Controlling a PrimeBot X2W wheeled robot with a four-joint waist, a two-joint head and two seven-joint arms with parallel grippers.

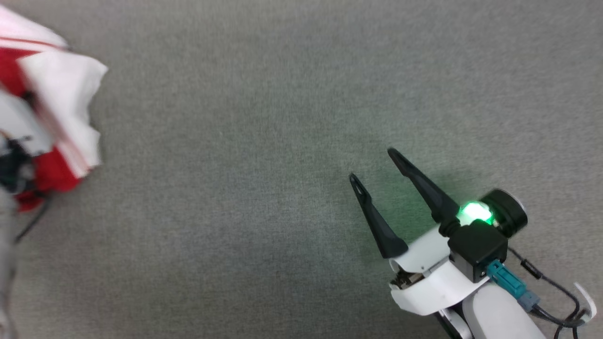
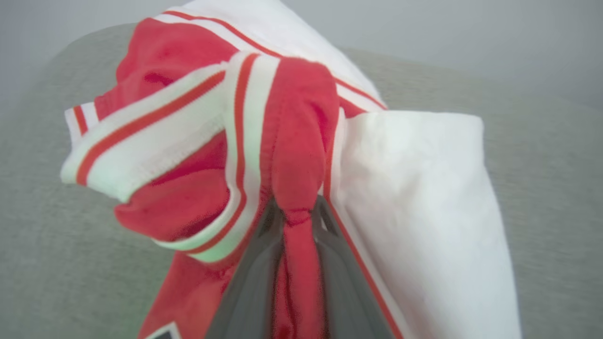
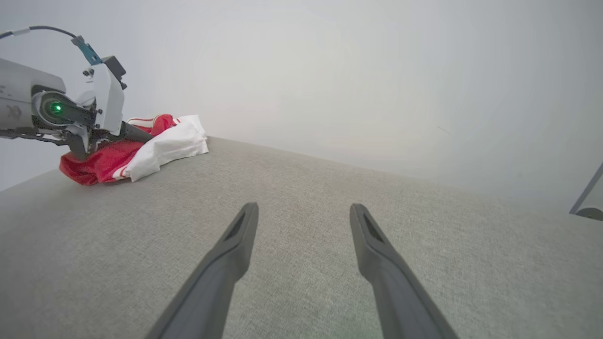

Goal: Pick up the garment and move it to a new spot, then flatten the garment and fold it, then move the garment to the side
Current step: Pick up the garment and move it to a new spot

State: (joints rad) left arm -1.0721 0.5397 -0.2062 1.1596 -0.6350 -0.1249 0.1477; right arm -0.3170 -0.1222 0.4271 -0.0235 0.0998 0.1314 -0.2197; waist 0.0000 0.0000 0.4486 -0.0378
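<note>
Pinching the garment (image 2: 414, 197), left fingers (image 2: 249, 292) hold a red fold (image 2: 299, 141) lengthwise between them (right fingers (image 3: 226, 263) wide).

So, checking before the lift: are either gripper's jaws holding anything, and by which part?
The left gripper pinches a bunched red fold of the red-and-white jersey T-shirt; the right gripper holds nothing.
</note>
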